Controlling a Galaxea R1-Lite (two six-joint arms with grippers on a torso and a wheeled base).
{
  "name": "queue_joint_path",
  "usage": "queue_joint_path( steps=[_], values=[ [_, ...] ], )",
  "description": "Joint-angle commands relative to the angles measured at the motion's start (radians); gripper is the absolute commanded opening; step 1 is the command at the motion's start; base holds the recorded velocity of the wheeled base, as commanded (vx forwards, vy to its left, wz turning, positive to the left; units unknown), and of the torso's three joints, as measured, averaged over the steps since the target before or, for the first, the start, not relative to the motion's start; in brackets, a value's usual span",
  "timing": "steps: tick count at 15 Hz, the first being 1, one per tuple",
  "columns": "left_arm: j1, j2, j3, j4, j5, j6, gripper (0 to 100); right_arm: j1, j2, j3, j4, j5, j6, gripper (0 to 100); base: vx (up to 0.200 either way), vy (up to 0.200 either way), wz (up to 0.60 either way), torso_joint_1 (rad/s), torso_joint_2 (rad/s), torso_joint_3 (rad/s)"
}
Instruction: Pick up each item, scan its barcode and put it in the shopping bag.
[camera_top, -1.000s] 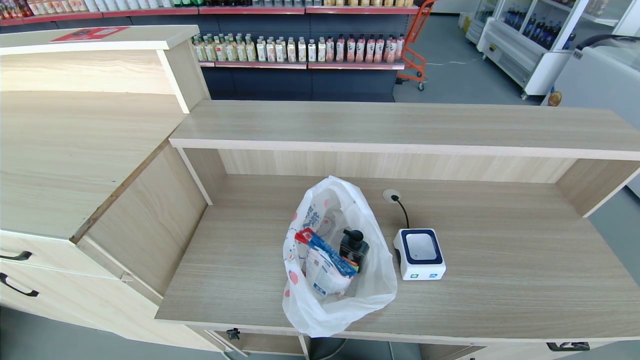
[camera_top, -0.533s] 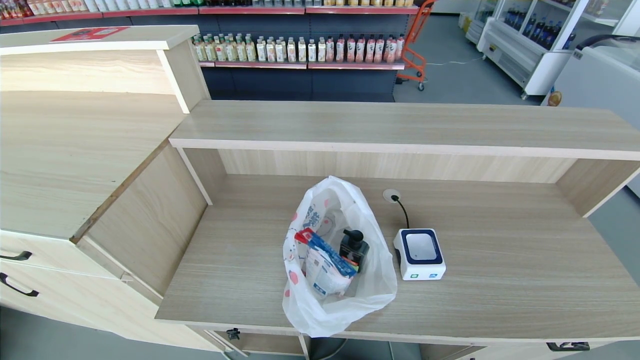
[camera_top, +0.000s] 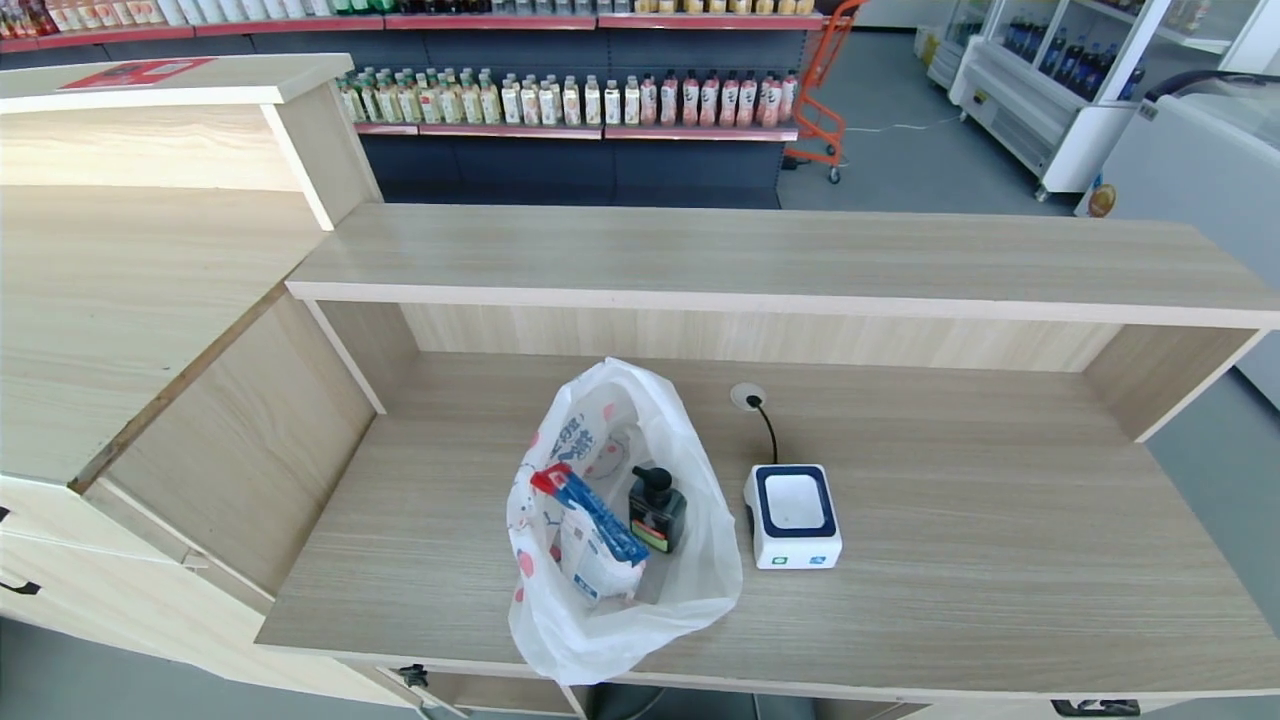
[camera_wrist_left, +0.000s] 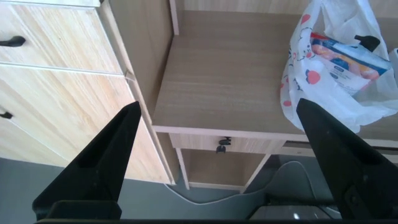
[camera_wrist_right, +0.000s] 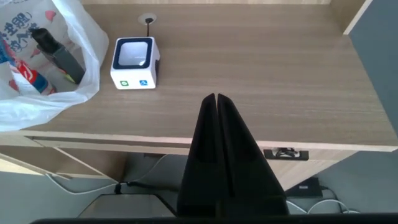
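Note:
A white plastic shopping bag (camera_top: 700, 590) with red prints stands open near the front edge of the wooden counter (camera_top: 1000, 540). Inside it are a blue, red and white snack packet (camera_top: 590, 545) and a black pump bottle (camera_top: 655, 512). A white barcode scanner (camera_top: 793, 515) with a dark-framed window sits just right of the bag. My left gripper (camera_wrist_left: 217, 104) hangs open above the counter's front edge, with the bag (camera_wrist_left: 292, 81) off to one side. My right gripper (camera_wrist_right: 216, 96) is shut and holds nothing, in front of the counter edge, right of the scanner (camera_wrist_right: 134, 62).
A black cable (camera_top: 768, 432) runs from the scanner to a hole in the counter. A raised ledge (camera_top: 780, 255) spans the back. A taller cabinet with drawers (camera_wrist_left: 56, 74) stands at the left. Bare counter lies right of the scanner.
The whole head picture has shifted, so the camera moved; bag, items and scanner keep their places on the counter.

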Motion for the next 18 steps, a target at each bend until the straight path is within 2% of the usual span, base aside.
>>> queue_joint_path(
  steps=[1, 2, 5, 11, 18],
  values=[
    [0.0, 0.0, 0.0, 0.0, 0.001, 0.001, 100, 0.001, 0.004, 0.0, -0.001, 0.0, 0.0, 0, 0.0, -0.2, 0.0, 0.002, 0.01, 0.002],
    [0.0, 0.0, 0.0, 0.0, 0.001, -0.007, 100, 0.001, 0.004, 0.0, -0.001, 0.0, 0.001, 0, 0.0, -0.2, 0.0, 0.002, 0.01, -0.002],
    [0.0, 0.0, 0.0, 0.0, 0.0, -0.004, 100, 0.001, 0.004, 0.0, -0.001, -0.003, 0.013, 0, 0.0, 0.0, 0.0, 0.0, 0.0, 0.0],
    [0.0, 0.0, 0.0, 0.0, 0.001, -0.008, 100, 0.001, 0.004, 0.0, -0.001, -0.003, 0.013, 0, 0.2, 0.0, 0.0, 0.002, 0.0, 0.002],
    [0.0, 0.0, 0.0, 0.0, 0.001, -0.008, 100, 0.001, 0.004, 0.0, -0.001, -0.003, 0.015, 0, 0.0, 0.0, 0.0, 0.0, 0.0, 0.0]
  ],
)
